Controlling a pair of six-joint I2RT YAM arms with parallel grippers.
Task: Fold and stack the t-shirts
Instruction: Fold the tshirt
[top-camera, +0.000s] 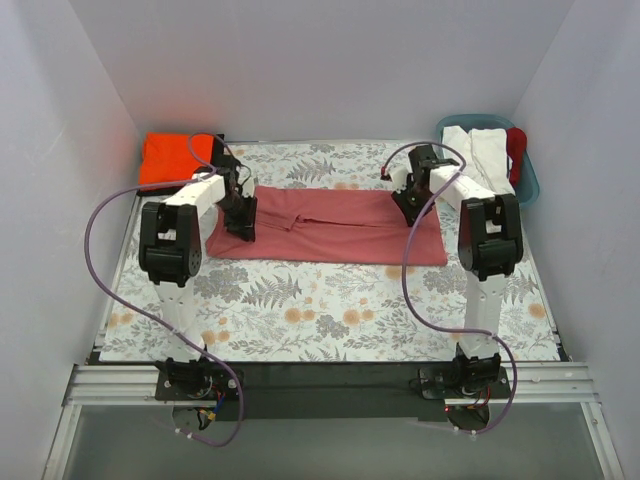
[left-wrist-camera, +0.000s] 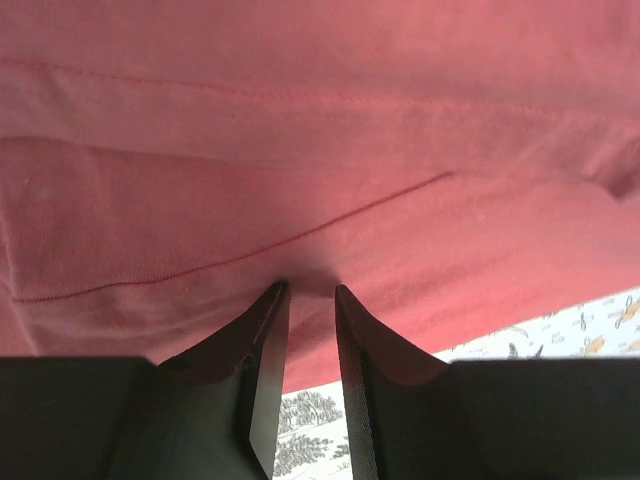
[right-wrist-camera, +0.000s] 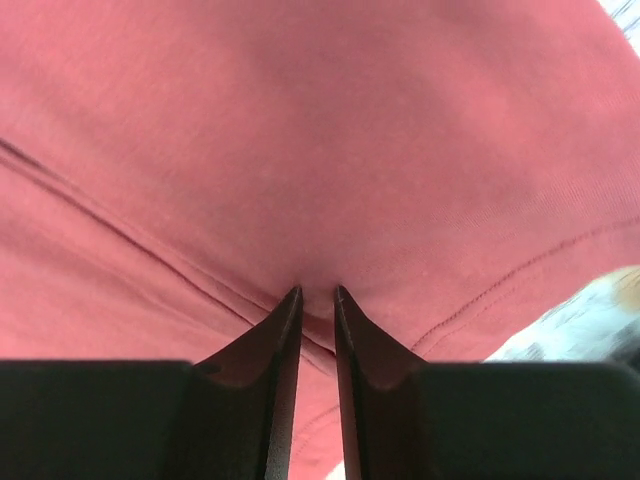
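The dusty rose-red t-shirt (top-camera: 330, 225) lies as a long folded band across the middle of the floral table. My left gripper (top-camera: 243, 226) is down on its left end and my right gripper (top-camera: 408, 205) on its right end. In the left wrist view the jaws (left-wrist-camera: 310, 290) stand narrowly together, over the red cloth (left-wrist-camera: 320, 150). In the right wrist view the gripper (right-wrist-camera: 318, 292) stands over the red cloth (right-wrist-camera: 330, 130) the same way. The bright orange t-shirt (top-camera: 175, 158) sits folded square at the back left corner. The black t-shirt shows beneath it.
A teal plastic basket (top-camera: 530, 180) stands at the back right, holding white cloth (top-camera: 478, 150) and a red item (top-camera: 516, 148). The floral table cover (top-camera: 330, 300) shows in front of the shirt. White walls enclose the left, back and right.
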